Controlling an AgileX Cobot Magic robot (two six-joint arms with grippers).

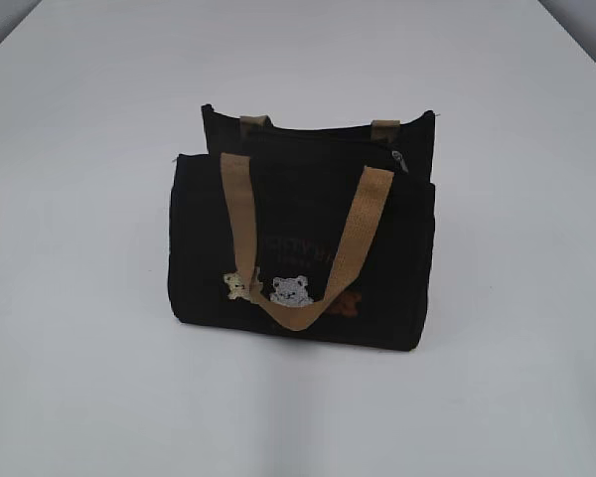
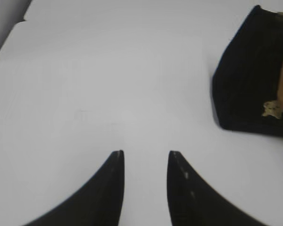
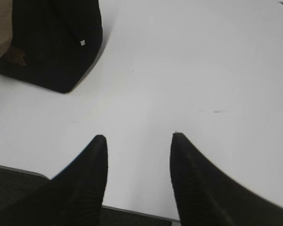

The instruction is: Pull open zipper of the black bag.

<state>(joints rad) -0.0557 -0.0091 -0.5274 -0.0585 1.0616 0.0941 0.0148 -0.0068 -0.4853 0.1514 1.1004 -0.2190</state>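
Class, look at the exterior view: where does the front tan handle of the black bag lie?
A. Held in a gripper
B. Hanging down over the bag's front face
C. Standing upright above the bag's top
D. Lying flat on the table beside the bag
B: the front tan handle droops in a loop down the face of the black bag, reaching the bear patches, with no gripper near it.

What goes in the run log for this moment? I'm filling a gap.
black bag: upright on table | zipper: untouched | left gripper: open, empty, beside bag | right gripper: open, empty
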